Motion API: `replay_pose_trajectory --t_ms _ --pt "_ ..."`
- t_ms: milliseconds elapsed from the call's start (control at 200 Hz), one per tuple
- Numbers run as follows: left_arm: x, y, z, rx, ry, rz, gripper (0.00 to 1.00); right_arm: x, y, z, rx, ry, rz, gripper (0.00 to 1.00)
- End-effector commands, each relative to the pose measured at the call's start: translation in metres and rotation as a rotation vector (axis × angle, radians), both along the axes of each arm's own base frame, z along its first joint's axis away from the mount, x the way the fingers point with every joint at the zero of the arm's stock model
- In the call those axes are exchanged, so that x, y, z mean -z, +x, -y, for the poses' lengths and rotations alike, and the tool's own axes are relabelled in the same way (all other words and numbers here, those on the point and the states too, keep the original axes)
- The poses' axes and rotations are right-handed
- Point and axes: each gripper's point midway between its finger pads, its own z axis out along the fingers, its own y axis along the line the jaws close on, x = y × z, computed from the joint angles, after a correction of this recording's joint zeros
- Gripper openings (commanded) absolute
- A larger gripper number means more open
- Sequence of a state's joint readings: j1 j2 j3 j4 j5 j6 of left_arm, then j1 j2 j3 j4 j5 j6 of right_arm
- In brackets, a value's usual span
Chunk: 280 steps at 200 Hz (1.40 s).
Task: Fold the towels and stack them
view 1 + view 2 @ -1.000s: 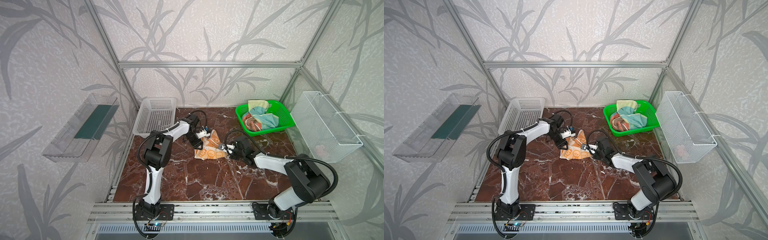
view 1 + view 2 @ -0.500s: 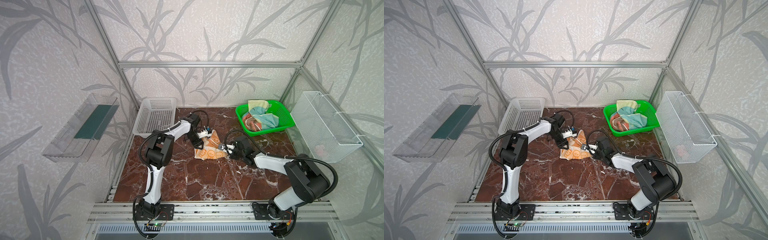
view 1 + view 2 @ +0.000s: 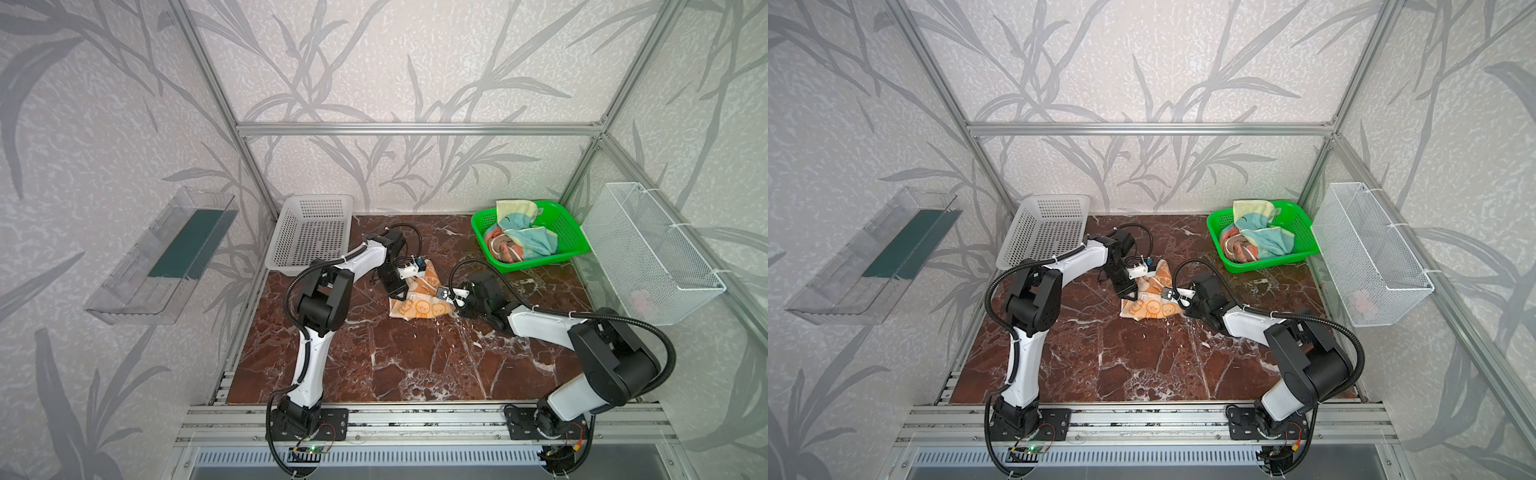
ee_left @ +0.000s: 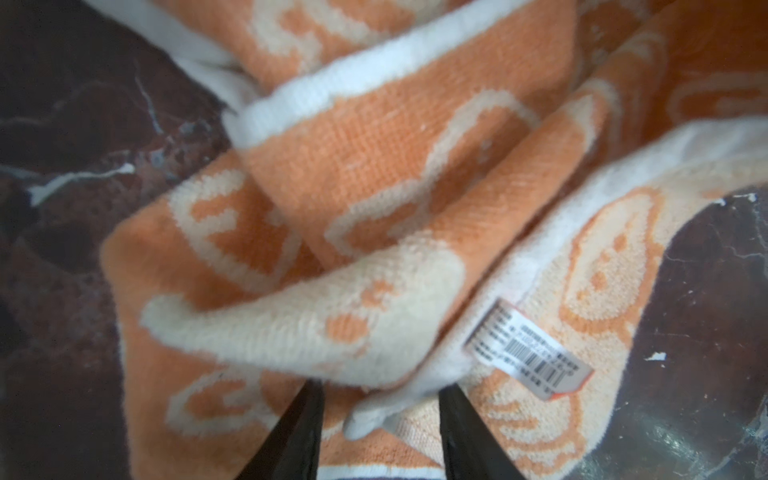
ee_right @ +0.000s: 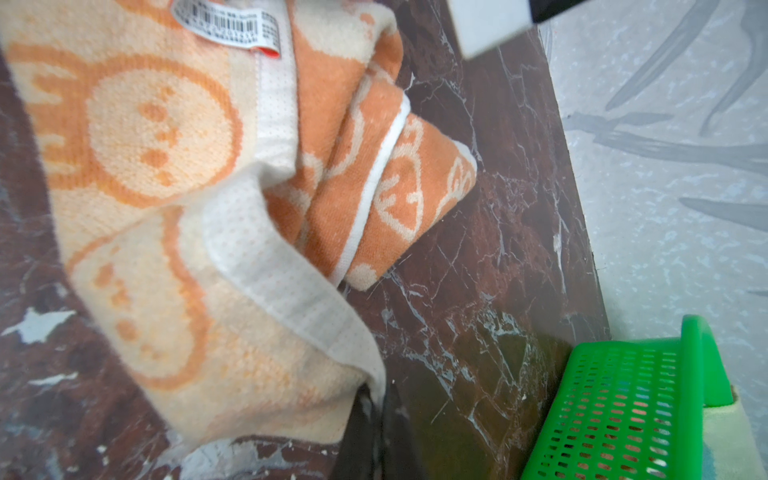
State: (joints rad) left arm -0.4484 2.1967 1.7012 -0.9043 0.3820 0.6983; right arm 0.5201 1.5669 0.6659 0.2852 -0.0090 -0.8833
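Orange towel [image 3: 422, 307] lies crumpled at mid-frame on the tabletop [image 3: 415, 365], the right jaws pinched shut on its white hem and the left jaws half-open astride a corner, apparently to spread it flat for folding.

this is a robotics lab test cell, not anybody's home — a box of bare aluminium frame [image 3: 415, 129] walled with leaf-print panels [image 3: 415, 62], with a marble-look slab [image 3: 415, 365] for a worktop. a white-and-black robot arm [image 3: 311, 357] and its twin [image 3: 540, 324] are bolted to a slotted rail [image 3: 415, 415] at the front, cables showing. the props look staged — a white basket [image 3: 309, 232], a green basket [image 3: 577, 245], an orange towel [image 3: 419, 305].
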Motion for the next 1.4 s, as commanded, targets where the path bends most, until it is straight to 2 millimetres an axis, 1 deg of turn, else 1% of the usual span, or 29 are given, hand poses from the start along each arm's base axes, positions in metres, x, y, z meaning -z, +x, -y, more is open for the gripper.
replay_pose_trajectory --t_ms 0,50,90,125,190,275,325,380,430,485,500,515,605,700,875,975,1010,1125,1230,1310,1395 --pt "0.005 -0.007 0.000 0.042 0.027 -0.029 0.45 0.000 -0.001 -0.005 -0.011 0.018 0.005 0.00" --pt "0.007 -0.008 0.001 0.043 0.034 -0.029 0.42 0.000 0.000 -0.005 -0.009 0.018 0.006 0.00" --pt "0.008 -0.008 0.001 0.047 0.042 -0.030 0.39 0.000 -0.001 -0.004 -0.009 0.018 0.006 0.00" --pt "0.009 -0.009 0.002 0.049 0.048 -0.033 0.33 0.001 0.000 -0.004 -0.008 0.018 0.007 0.00" --pt "0.011 -0.012 0.002 0.053 0.060 -0.043 0.27 0.001 0.000 -0.004 -0.008 0.017 0.009 0.00" --pt "0.014 -0.012 0.001 0.045 0.076 -0.044 0.26 0.001 0.000 -0.004 -0.008 0.018 0.010 0.00" --pt "0.014 -0.012 0.001 0.042 0.077 -0.037 0.22 0.001 -0.001 -0.004 -0.008 0.018 0.009 0.00" --pt "0.013 -0.011 0.001 0.034 0.076 -0.030 0.21 0.001 0.000 -0.004 -0.007 0.017 0.010 0.00" --pt "0.012 -0.010 0.000 0.027 0.077 -0.020 0.17 0.001 0.000 -0.003 -0.005 0.017 0.011 0.00" --pt "0.011 -0.008 0.000 0.017 0.081 -0.010 0.10 0.000 0.000 -0.003 -0.004 0.018 0.015 0.00" --pt "0.010 -0.007 -0.001 0.013 0.082 -0.007 0.07 0.001 0.000 -0.003 -0.001 0.019 0.015 0.00" --pt "0.009 -0.006 -0.001 0.012 0.087 -0.001 0.00 0.000 0.000 -0.003 0.000 0.021 0.017 0.00" --pt "0.004 0.003 -0.005 -0.036 0.114 0.040 0.00 -0.006 0.004 -0.002 0.025 0.049 0.037 0.00" --pt "-0.005 0.008 -0.008 -0.067 0.122 0.078 0.00 -0.012 0.005 -0.002 0.037 0.076 0.038 0.00" --pt "-0.033 0.019 -0.013 -0.139 0.119 0.176 0.00 -0.023 0.008 0.003 0.085 0.124 0.011 0.00" --pt "-0.051 0.025 -0.018 -0.190 0.121 0.232 0.00 -0.036 0.012 0.005 0.121 0.171 -0.009 0.00" --pt "-0.058 0.026 -0.020 -0.211 0.119 0.248 0.00 -0.044 0.013 0.006 0.136 0.197 -0.015 0.00" --pt "-0.077 0.026 -0.022 -0.257 0.096 0.283 0.00 -0.063 0.016 0.006 0.168 0.249 -0.039 0.00" --pt "-0.094 0.021 -0.017 -0.269 0.039 0.290 0.00 -0.079 0.019 0.003 0.205 0.287 -0.090 0.00" --pt "-0.103 0.016 -0.012 -0.277 -0.005 0.284 0.00 -0.085 0.019 0.002 0.237 0.301 -0.146 0.00" --pt "-0.106 0.008 -0.010 -0.283 -0.036 0.264 0.00 -0.082 0.018 0.002 0.271 0.299 -0.210 0.00"
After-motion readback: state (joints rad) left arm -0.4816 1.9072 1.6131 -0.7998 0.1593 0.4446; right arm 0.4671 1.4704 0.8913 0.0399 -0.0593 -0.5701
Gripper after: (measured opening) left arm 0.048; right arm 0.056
